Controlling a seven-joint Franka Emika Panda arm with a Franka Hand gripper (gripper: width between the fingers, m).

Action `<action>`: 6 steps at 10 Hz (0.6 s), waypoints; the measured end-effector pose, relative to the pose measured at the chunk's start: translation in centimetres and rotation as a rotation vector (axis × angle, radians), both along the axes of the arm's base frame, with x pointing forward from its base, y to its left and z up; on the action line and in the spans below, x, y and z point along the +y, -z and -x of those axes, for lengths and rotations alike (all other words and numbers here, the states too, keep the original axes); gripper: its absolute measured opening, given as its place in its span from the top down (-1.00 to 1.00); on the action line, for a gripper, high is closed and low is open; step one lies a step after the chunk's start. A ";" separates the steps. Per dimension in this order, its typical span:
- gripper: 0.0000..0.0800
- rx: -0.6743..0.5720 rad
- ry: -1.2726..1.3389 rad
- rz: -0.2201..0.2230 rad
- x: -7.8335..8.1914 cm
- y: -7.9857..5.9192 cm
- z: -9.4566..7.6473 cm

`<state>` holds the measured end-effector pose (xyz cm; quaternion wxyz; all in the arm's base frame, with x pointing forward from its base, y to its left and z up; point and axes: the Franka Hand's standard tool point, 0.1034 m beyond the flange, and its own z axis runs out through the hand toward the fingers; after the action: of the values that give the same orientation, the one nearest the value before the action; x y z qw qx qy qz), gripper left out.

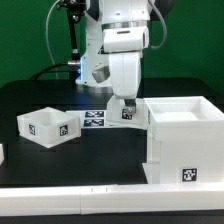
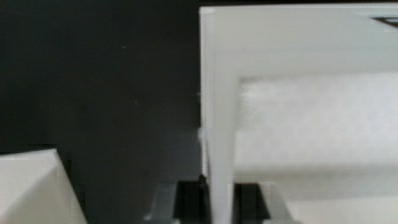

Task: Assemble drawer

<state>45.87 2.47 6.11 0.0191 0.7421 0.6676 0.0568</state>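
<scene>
Exterior view: mid-range, slightly raised, facing the arm (image 1: 120,45). Wrist view: very close, down past fingers (image 2: 192,203). Shared: housing wall (image 1: 150,135) (image 2: 217,90).

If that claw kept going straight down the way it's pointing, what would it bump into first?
The gripper straddles a side wall of the housing, seemingly pinching it. Pushing down, that wall's top edge would likely hit between the fingers first, though depth is unclear.

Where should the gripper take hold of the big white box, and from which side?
Take the big white box by the top rim of its thin upright wall facing the small tray. Come straight down, one finger inside and one outside. The open top exposes that rim, and the box looks too wide to span. The gripper pinches it there.
</scene>
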 end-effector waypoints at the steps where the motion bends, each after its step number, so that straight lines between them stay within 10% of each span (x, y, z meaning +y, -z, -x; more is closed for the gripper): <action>1: 0.91 0.073 -0.136 0.044 -2.1 -0.6 -0.8; 6: 0.91 0.145 -0.576 0.104 -7.2 -1.1 -8.6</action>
<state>54.43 -4.69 7.18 -0.0076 0.5225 0.8522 -0.0273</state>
